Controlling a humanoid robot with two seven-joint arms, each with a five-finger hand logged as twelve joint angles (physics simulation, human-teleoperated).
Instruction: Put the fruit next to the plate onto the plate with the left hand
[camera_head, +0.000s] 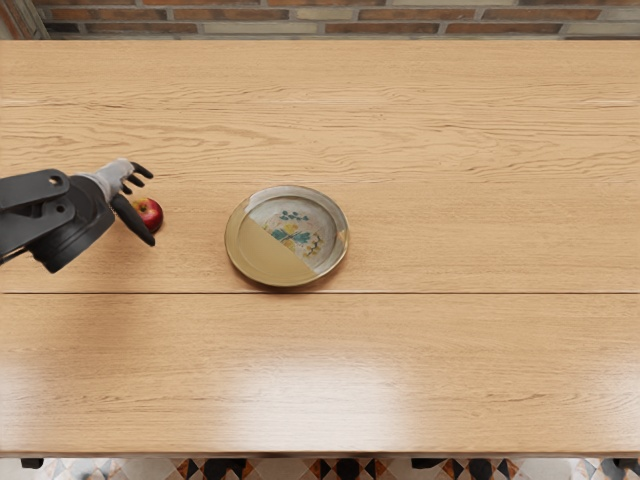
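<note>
Apple (150, 213) on table (450, 150), at plate's (260, 262) 9 o'clock, apart from it. Left hand (118, 185) at apple's 10 o'clock, fingers (141, 172) spread wide, holding nothing.

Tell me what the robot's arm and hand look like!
Only the left arm shows. It is chunky and rounded, black with dark grey parts. The left hand is light grey, with thin black fingers. I can't see any cables or markings.
</note>
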